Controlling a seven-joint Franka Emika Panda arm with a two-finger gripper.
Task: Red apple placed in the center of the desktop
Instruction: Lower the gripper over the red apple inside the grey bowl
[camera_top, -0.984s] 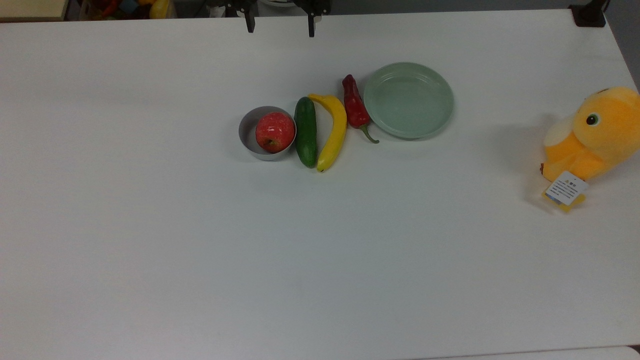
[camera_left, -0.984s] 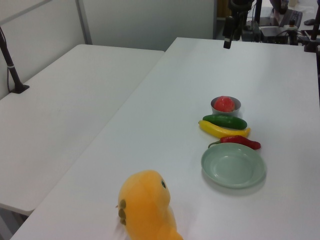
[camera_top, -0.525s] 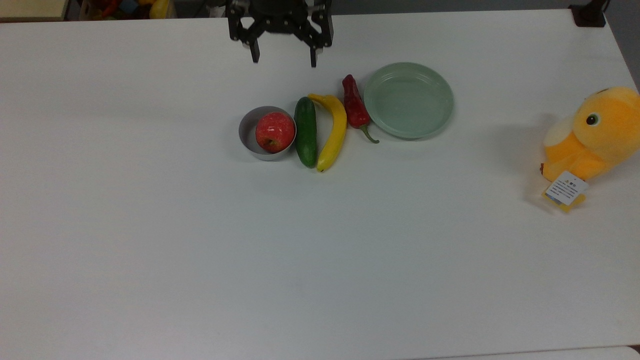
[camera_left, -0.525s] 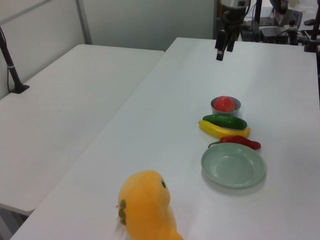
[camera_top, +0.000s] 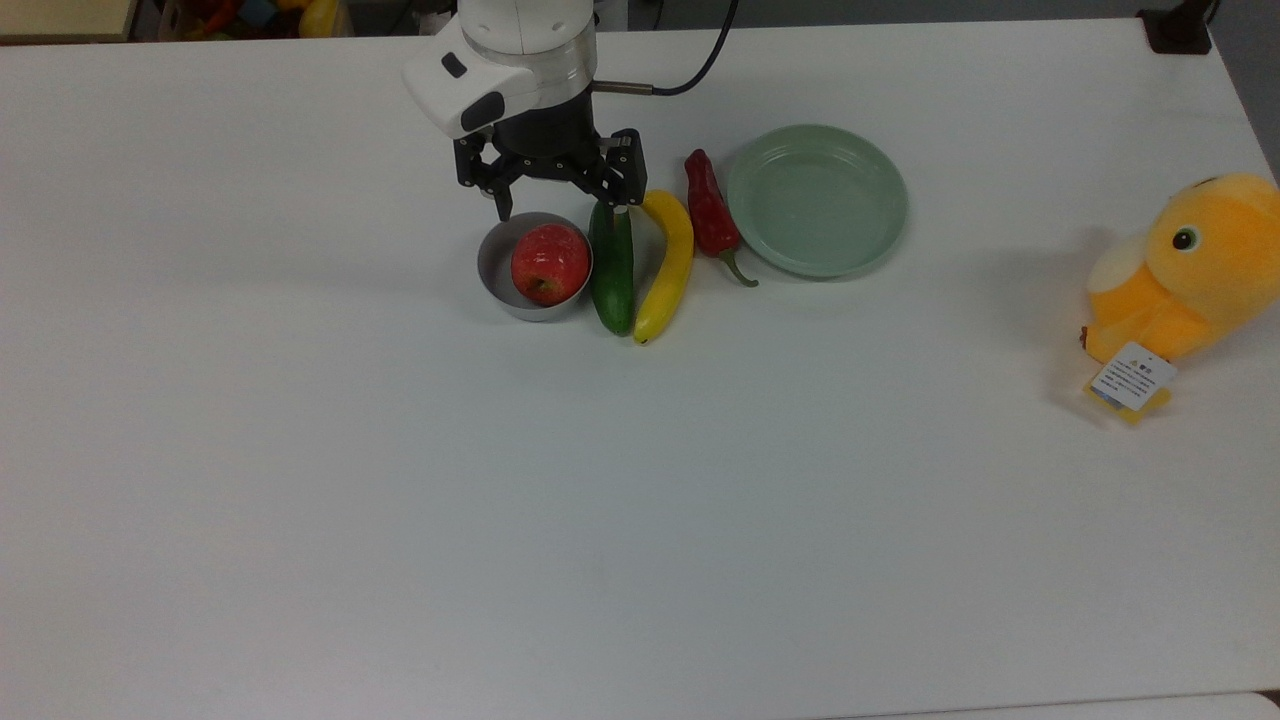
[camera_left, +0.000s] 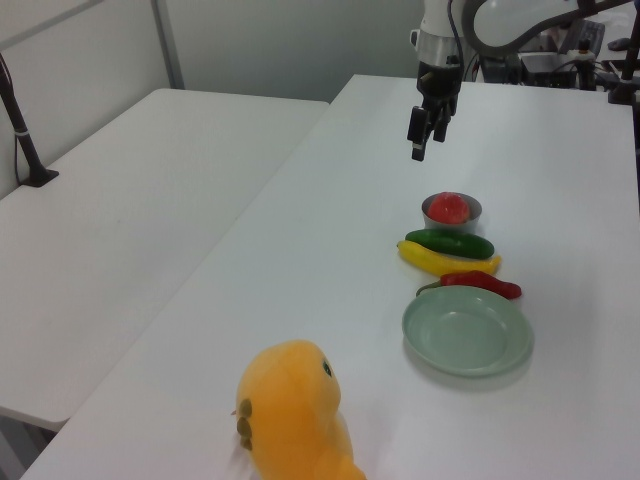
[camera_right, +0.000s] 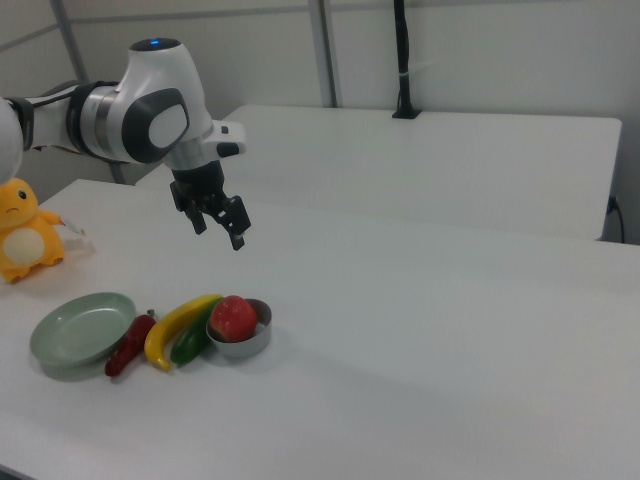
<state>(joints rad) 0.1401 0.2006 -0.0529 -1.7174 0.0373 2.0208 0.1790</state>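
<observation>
While my gripper (camera_top: 562, 212) hangs spread wide and empty above the small metal bowl (camera_top: 497, 268), the red apple (camera_top: 549, 263) sits inside that bowl, toward the desktop's (camera_top: 640, 520) far edge. I see trouble here: the apple nearly fills the bowl, so a finger could land on the rim and tip it. The cucumber (camera_top: 612, 270) lies just beside the bowl, with the banana (camera_top: 668, 268) alongside; a wide descent may knock them. Glossy skin could slip too.
</observation>
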